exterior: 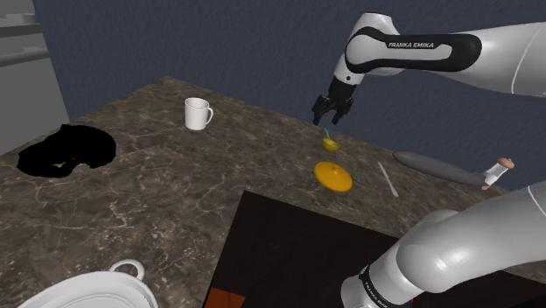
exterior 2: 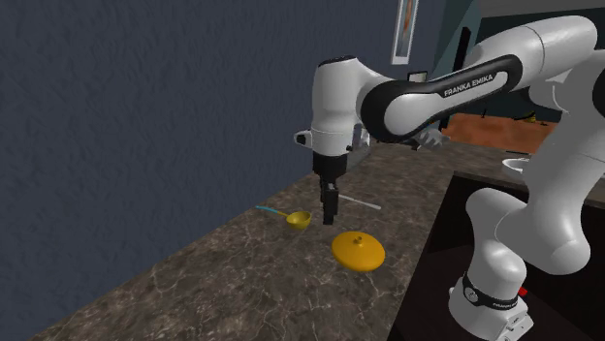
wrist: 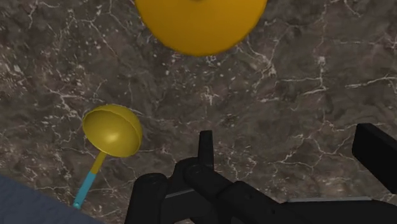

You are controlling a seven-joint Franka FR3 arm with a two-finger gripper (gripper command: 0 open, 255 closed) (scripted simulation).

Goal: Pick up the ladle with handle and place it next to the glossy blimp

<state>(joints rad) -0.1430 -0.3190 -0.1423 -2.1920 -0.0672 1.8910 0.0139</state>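
**One arm, fingers open, ladle flat on the tabletop**

One gripper (exterior: 332, 112) hovers over the dark marbled tabletop (exterior: 157, 201). Fingers (wrist: 205, 149) spread apart, nothing between them. The ladle (exterior: 329, 143) lies on the tabletop just under and beside the gripper: yellow bowl, handle going from yellow to teal. In the wrist view the ladle (wrist: 112, 130) sits off to one side of the fingers, not touching them. A yellow disc (exterior: 333, 176) lies just near of the ladle, close but apart. The grey blimp (exterior: 433, 166) lies toward the shoulder view's right, well apart from the ladle. A thin white stick (exterior: 388, 178) lies between disc and blimp. A white mug (exterior: 198, 113) stands upright, far on the shoulder view's left. A black area (exterior: 66, 150) cuts into the tabletop at the left edge. A white dish (exterior: 87, 289) sits at the near left corner. A dark panel (exterior: 297, 254) lies near the stand.
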